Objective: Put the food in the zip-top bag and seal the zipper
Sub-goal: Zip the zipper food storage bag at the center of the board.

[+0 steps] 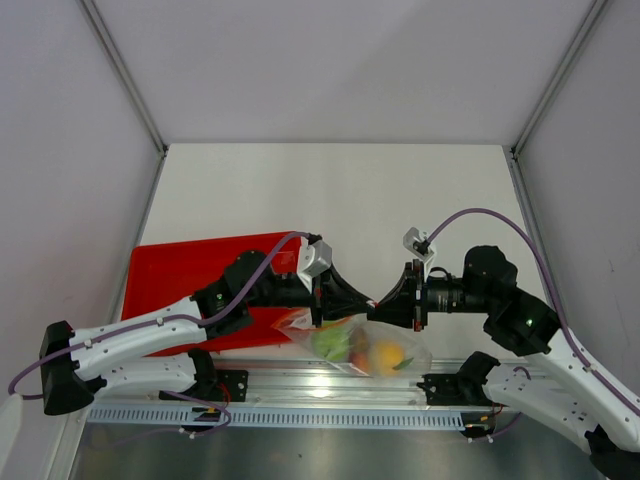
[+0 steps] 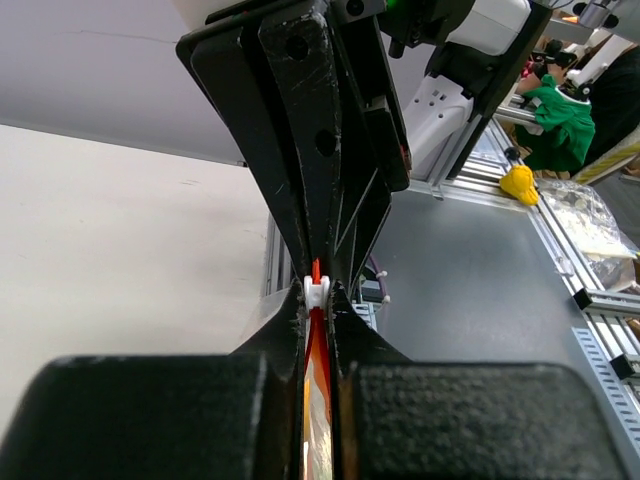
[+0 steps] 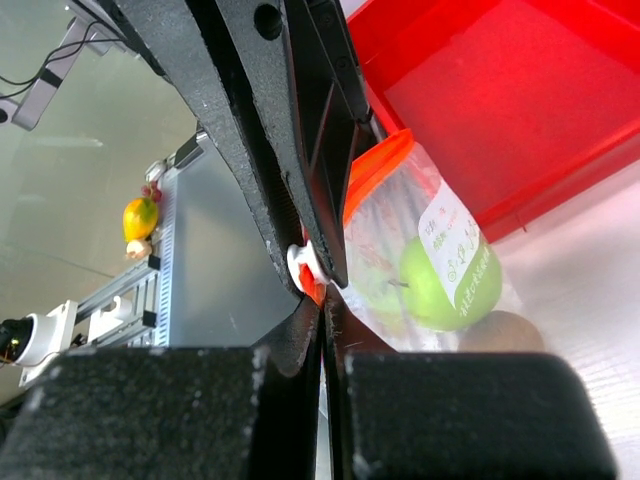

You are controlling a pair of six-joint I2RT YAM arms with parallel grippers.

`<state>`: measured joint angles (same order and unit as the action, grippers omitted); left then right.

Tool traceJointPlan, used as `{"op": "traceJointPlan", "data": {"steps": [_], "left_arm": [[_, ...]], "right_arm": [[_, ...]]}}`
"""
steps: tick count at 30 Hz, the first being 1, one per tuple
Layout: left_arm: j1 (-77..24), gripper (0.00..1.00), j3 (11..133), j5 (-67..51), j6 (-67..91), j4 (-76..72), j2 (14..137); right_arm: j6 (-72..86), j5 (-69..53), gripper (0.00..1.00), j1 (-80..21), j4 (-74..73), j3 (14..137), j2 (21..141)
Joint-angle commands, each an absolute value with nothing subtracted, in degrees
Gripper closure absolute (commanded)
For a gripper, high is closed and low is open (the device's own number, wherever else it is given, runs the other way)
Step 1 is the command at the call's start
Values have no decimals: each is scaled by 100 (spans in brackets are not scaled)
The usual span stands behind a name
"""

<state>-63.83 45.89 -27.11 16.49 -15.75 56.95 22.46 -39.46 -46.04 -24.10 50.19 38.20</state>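
Observation:
The clear zip-top bag [image 1: 362,345] hangs between my two grippers above the table's near edge. Inside it I see the green apple [image 1: 328,343] [image 3: 445,275], a yellow-orange fruit [image 1: 388,355] and a brown one [image 3: 500,330]. My left gripper [image 1: 366,298] [image 2: 318,291] is shut on the red-orange zipper [image 2: 318,345] at its white slider [image 2: 317,290]. My right gripper [image 1: 386,298] [image 3: 325,300] meets it tip to tip and is shut on the same zipper [image 3: 372,170] edge beside the slider [image 3: 303,262].
The red tray [image 1: 175,280] [image 3: 500,100] lies on the table behind the left arm. An aluminium rail [image 1: 300,395] with the arm bases runs along the near edge, under the bag. Cage posts stand at both sides.

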Motion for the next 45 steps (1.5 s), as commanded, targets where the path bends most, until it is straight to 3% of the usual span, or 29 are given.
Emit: {"op": "traceJointPlan", "data": {"steps": [1, 22, 45], "left_arm": [[-6337, 100, 4720, -2532, 1678, -1784, 5546], [-6267, 100, 4667, -2303, 1907, -1125, 5555], [-6012, 99, 4316, -2689, 2206, -800, 5388]], "right_arm": [[2268, -3789, 100, -4649, -2162, 5010, 3709], [2926, -2892, 100, -4658, -1266, 4649, 3296], [3032, -2189, 100, -4649, -1310, 4570, 3023]]}}
